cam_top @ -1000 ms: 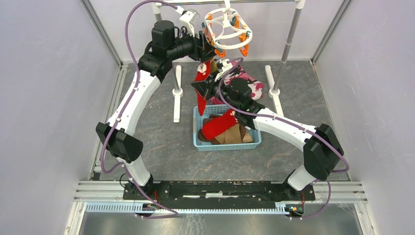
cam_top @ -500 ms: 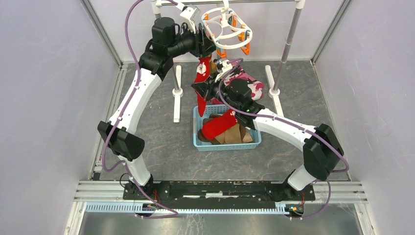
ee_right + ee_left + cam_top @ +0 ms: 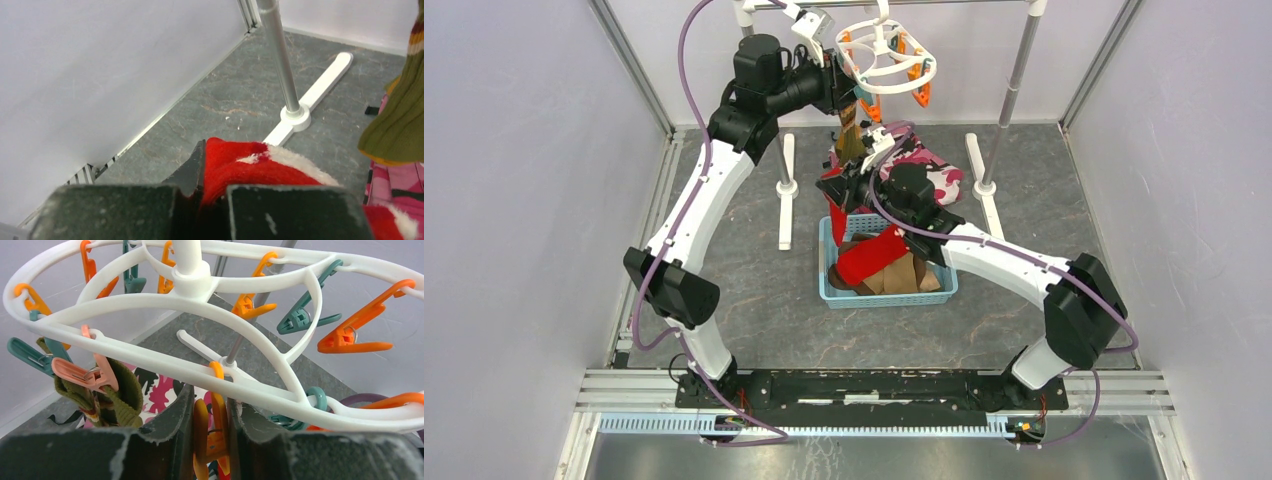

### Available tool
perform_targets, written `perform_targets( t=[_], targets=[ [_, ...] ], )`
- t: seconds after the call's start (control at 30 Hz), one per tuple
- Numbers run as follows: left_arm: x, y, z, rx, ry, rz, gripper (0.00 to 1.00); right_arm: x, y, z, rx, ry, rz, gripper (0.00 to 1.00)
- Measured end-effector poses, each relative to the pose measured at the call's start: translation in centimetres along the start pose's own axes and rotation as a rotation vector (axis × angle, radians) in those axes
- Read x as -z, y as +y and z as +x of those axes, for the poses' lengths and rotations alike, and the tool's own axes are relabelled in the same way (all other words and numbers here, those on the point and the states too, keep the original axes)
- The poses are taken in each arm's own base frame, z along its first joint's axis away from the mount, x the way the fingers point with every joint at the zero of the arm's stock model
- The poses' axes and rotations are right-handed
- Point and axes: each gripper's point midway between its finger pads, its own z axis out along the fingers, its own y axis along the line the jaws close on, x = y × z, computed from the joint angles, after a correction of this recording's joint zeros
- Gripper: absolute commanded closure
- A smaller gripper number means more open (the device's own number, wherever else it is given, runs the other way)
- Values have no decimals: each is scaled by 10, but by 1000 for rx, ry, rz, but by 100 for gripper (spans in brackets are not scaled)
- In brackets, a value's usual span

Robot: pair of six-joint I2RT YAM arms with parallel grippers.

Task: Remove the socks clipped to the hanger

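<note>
Pinching one orange clip [image 3: 212, 440] between its two fingers, the left gripper [image 3: 842, 90] is positioned at the left rim of the hanger [image 3: 879, 62], top centre of the overhead view. In the left wrist view the clip fills the gap between the jaws and touches both inner faces. The hanger is a white looped frame carrying orange and teal clips, and it hangs from the rail stand [image 3: 1014, 90].

The olive green sock [image 3: 120, 395] is clipped to the hanger by a salmon clip [image 3: 82, 375], lower left of the left wrist view. In the overhead view it hangs directly below the left gripper.

The right gripper [image 3: 836, 188] sits just below the olive green sock, centre of the overhead view. Its jaws are pressed together on the red sock [image 3: 250, 165], with fabric bulging out above the fingers in the right wrist view.

The blue basket [image 3: 894, 297] stands below the right gripper and holds brown socks [image 3: 904, 275] and red fabric. The pink camouflage cloth [image 3: 929, 170] lies on the floor to the right of the right gripper.
</note>
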Motion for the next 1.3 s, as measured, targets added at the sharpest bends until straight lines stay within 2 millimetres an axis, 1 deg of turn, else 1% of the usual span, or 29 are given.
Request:
perform_targets(
  t=[0.07,0.13,0.17,0.23,0.27,0.3,0.33,0.4,0.47,0.53,0.57,0.63,0.67,0.73,0.77,0.83,0.87,0.97,1.03,1.07,1.13,1.2,1.23,1.3],
  targets=[
    [0,-1,0,0,0,2,98,4,-3,6,8,21,10,100],
    [0,-3,0,0,2,10,98,13,-7,15,17,46,25,100],
    [0,-3,0,-1,1,12,98,21,-10,23,23,66,37,100],
    [0,-5,-1,-2,0,17,97,36,-18,37,35,100,66,96],
    [0,-6,-2,-4,-2,22,97,47,-25,49,42,126,90,94],
    [1,-7,-4,-6,-5,24,96,57,-30,59,48,150,109,90],
    [1,-9,-5,-7,-7,28,95,68,-37,71,54,177,132,81],
    [2,-13,-6,-9,-7,37,94,90,-51,97,61,237,182,56],
    [5,-17,-7,-9,-6,49,93,111,-64,122,68,305,234,43],
    [8,-22,-9,-11,-7,55,93,127,-76,140,76,375,283,33],
    [10,-24,-12,-13,-11,57,92,132,-79,146,82,405,301,28],
    [15,-28,-17,-20,-21,61,92,141,-85,152,95,460,333,22],
    [16,-28,-18,-21,-24,61,92,144,-86,153,101,482,345,22],
    [18,-30,-21,-25,-31,62,92,149,-87,147,111,506,363,23],
    [19,-31,-22,-26,-33,62,92,152,-86,141,115,507,366,24],
    [19,-31,-22,-26,-33,63,92,157,-84,126,118,491,371,28],
    [19,-31,-22,-25,-32,63,92,160,-83,115,118,474,373,30],
    [19,-31,-22,-25,-32,62,92,162,-84,81,114,409,378,45],
    [19,-31,-22,-25,-32,64,92,159,-86,67,104,380,370,54],
    [19,-31,-22,-25,-31,63,92,158,-87,64,97,373,364,60],
    [19,-31,-22,-24,-31,63,92,155,-92,64,61,366,348,71],
    [19,-31,-22,-25,-32,63,92,153,-98,75,17,375,330,80],
    [19,-31,-22,-24,-31,63,92,153,-101,85,-7,391,322,85],
    [19,-31,-22,-24,-31,62,92,156,-110,117,-65,446,318,90]
  ],
)
